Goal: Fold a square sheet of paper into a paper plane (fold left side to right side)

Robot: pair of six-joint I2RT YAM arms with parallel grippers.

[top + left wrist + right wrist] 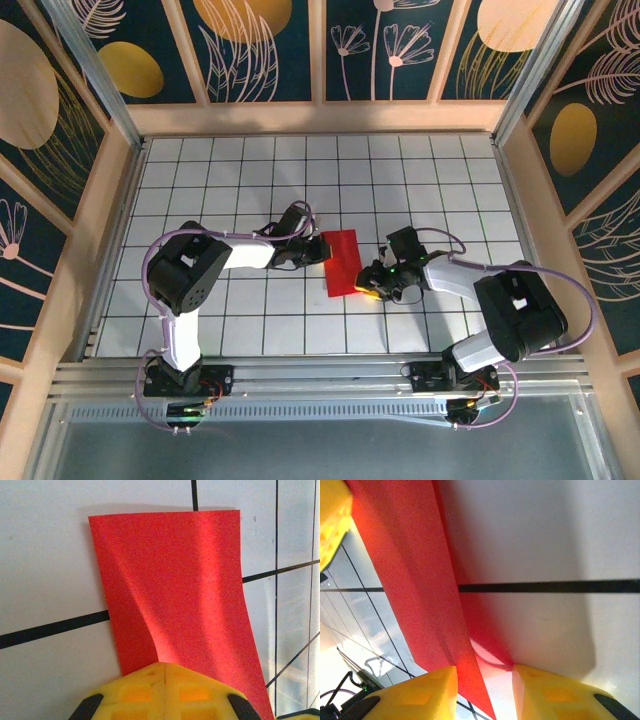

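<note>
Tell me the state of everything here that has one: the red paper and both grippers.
square sheet of paper: lying on the table, folded over into a narrow rectangle, top layer bulging rather than pressed flat.
left gripper: shut, its tip at the paper's left edge.
right gripper: open, with an edge of the paper between its fingers.

We're looking down on a white tiled surface (420, 170), its black grid lines crisp and brightly lit. A pale wooden rim (320, 118) boxes it in far, left and right. Beyond that, the far wall (270, 50) gives us dark navy panels with golden ovals and pale line-drawn flowers. The left wall (40, 130) and right wall (600, 150) match it. Aluminium posts (95, 70) rise at both far corners, and a ribbed metal rail (320, 375) runs along the near edge.
</note>
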